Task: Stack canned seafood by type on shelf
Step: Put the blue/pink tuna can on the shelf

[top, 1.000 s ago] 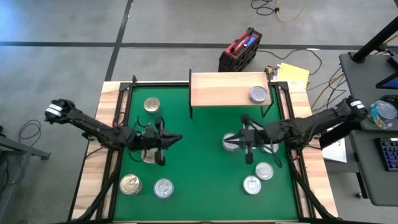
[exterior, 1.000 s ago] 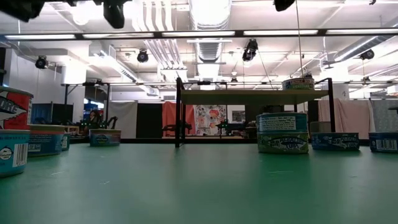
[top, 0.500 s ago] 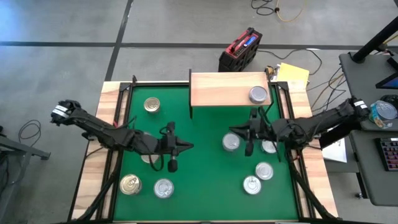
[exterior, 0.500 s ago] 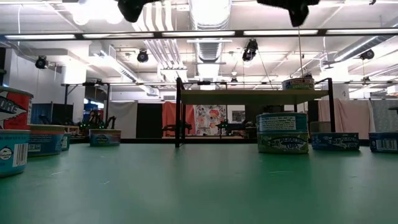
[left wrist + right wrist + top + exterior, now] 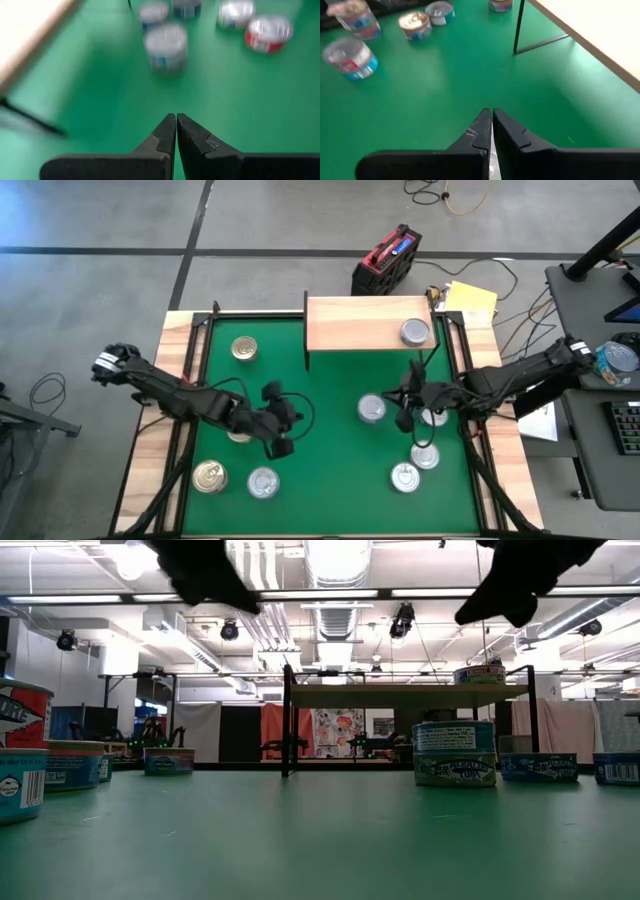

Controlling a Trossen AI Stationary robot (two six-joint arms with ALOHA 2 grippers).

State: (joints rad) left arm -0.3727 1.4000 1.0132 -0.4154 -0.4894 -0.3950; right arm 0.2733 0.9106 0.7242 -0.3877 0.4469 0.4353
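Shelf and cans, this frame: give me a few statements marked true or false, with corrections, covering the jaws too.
1. One can sits on the shelf. True.
2. The left gripper holds a can. False: its jaws are shut on nothing, above the green mat.
3. The right gripper has its jaws shut. True.
4. The shelf holds a stack of three cans. False: only a single can is on it, near its right end.
5. A gold-topped can stands on the mat left of the shelf. True.

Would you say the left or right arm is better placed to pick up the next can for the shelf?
Probably right: its shut gripper hangs beside a can close to the shelf. The left gripper, also shut, is farther away.
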